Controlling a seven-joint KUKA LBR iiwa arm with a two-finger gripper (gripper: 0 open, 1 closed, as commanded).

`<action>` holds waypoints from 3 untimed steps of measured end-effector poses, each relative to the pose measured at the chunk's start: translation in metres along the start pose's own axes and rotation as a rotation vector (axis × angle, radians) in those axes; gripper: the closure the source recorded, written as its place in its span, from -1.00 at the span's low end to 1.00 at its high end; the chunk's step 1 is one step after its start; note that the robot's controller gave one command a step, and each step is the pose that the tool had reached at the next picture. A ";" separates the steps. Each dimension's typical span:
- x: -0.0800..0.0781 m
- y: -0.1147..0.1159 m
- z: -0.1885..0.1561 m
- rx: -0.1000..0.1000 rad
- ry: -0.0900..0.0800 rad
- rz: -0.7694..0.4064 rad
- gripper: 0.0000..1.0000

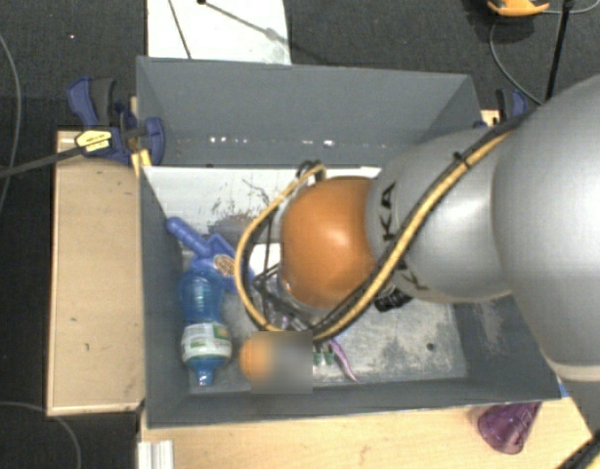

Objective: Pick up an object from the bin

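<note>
- The pincer (283,313) sits low in the middle of the grey bin (300,115), under the arm's orange cover (324,237); whether it is spread or pressed together cannot be told.
- An orange ball (261,358) lies just beside it on the near side.
- A blue bottle (202,322) lies along the left wall.

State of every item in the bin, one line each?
Blue bottle: lying on its side along the left wall.
Orange round thing: loose on the floor, beside the bottle's lower end.
Blue piece: lying flat at the bottle's far end.
Arm: low over the middle of the bin.
</note>
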State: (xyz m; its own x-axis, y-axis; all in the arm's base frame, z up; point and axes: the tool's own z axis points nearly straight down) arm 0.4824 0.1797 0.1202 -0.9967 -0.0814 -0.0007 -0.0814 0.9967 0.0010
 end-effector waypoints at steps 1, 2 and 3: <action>0.003 -0.001 0.012 -0.001 0.000 -0.158 -1.00; -0.019 -0.009 0.047 -0.001 0.000 -0.096 1.00; -0.019 -0.009 0.047 -0.001 0.001 -0.090 1.00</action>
State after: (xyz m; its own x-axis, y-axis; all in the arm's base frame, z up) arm 0.5024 0.1725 0.0732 -0.9854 -0.1705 -0.0002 -0.1705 0.9854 0.0019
